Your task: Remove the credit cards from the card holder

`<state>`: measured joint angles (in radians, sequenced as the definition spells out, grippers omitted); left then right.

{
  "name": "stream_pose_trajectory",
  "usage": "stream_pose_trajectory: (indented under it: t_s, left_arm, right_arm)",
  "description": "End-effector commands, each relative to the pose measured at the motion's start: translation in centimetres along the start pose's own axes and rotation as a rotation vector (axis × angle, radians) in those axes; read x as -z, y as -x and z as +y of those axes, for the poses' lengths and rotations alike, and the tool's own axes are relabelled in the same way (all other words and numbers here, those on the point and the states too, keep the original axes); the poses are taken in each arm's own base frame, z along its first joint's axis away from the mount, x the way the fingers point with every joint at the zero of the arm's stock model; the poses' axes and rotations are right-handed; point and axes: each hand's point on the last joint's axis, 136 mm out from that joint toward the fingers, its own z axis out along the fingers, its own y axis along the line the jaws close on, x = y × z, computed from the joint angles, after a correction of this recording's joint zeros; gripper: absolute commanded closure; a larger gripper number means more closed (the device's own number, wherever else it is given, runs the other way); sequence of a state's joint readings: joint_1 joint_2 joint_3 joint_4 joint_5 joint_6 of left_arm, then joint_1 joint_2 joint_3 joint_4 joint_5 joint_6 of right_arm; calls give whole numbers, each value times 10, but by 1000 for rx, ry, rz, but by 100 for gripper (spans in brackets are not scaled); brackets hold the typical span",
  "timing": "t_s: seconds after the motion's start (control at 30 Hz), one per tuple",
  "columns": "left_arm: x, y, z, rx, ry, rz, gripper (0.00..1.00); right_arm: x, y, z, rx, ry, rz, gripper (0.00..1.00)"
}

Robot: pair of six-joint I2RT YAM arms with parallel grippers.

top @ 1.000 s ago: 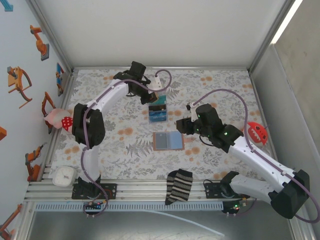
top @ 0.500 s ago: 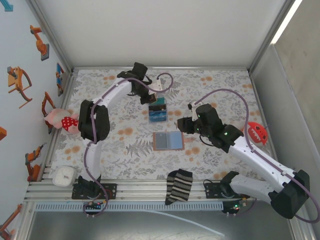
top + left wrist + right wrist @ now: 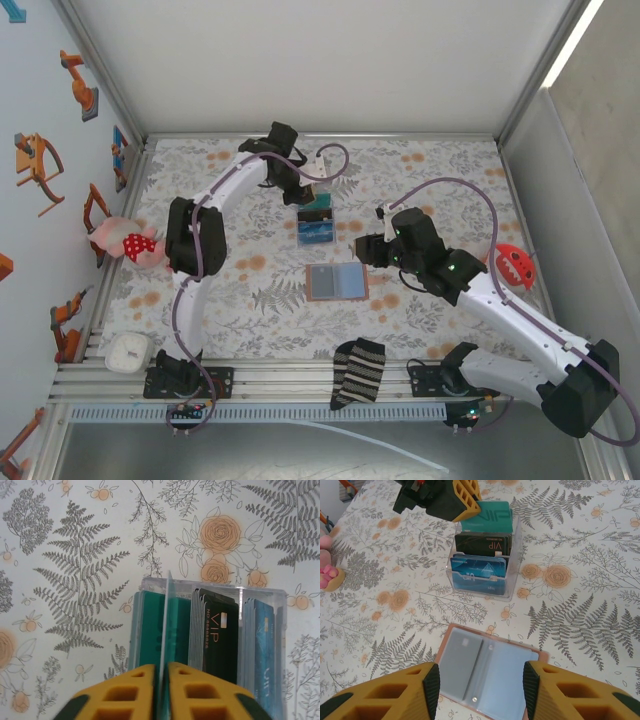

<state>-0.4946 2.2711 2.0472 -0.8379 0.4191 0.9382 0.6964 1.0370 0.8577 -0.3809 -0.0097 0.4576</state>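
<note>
left tool [image 3: 161,674]: in its wrist view the two yellow fingers sit at the bottom centre. The jaws are nearly together on either side of a thin credit card [image 3: 165,625] seen edge-on, and honestly we can't tell if they're really pinching it or just flanking it.
credit card: upright, its lower part down among the teal stack in the left part of the clear box [image 3: 212,584]
clear box: upper middle of the overhead frame on the table [image 3: 440,175], and we count teal, black VIP and blue cards standing in separate rows
right tool [image 3: 480,680]: released, jaws wide apart with nothing between them, hanging above the table just to the upper right of the card holder in the overhead frame
card holder [image 3: 502,670]: lying open and flat at the centre of the overhead frame, light-blue inside facing up, tan edge all round, just below the clear box and not touching it
striped sock [image 3: 358,372]: bottom centre, across the near table edge
red toy [image 3: 513,265]: right edge of the table
pink plush [image 3: 125,242]: left edge
</note>
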Motion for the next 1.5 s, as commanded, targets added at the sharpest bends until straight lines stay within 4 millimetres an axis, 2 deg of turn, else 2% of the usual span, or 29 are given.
stream_pose_trajectory:
  t_s: [0.0,0.23,0.43,0.47,0.77,0.83,0.9,0.93,0.97,1.0,1.2,1.47]
  left_arm:
    - [-1,-5,-6,7,-47,6,78]
    - [8,2,-5,3,-33,-10,76]
    - [35,20,-8,11,-12,-70,75]
    - [40,24,-9,14,-6,-82,69]
    - [84,46,-22,80,97,-218,48]
    - [94,48,-28,99,127,-262,36]
    - [104,51,-34,126,160,-311,34]
    - [111,53,-37,138,179,-343,22]
    - [117,54,-41,157,198,-374,17]
    - [122,54,-44,175,212,-398,1]
    - [156,49,-64,303,304,-514,3]
    - [179,18,-93,512,377,-548,3]
  right_arm:
    - [4,5,3,-16,14,-22,53]
    - [3,4,3,-18,12,-17,54]
    - [1,3,3,-18,10,-4,56]
    - [-1,1,2,-19,8,4,56]
    - [-12,-12,-2,-4,-59,73,57]
    - [-14,-15,-3,-1,-80,94,55]
    - [-17,-19,-3,10,-95,118,52]
    - [-18,-22,-2,16,-104,131,51]
    - [-19,-24,-2,20,-115,139,50]
    - [-20,-26,-1,27,-124,149,50]
    - [-27,-42,7,49,-141,192,50]
    - [-40,-64,15,65,-148,261,50]
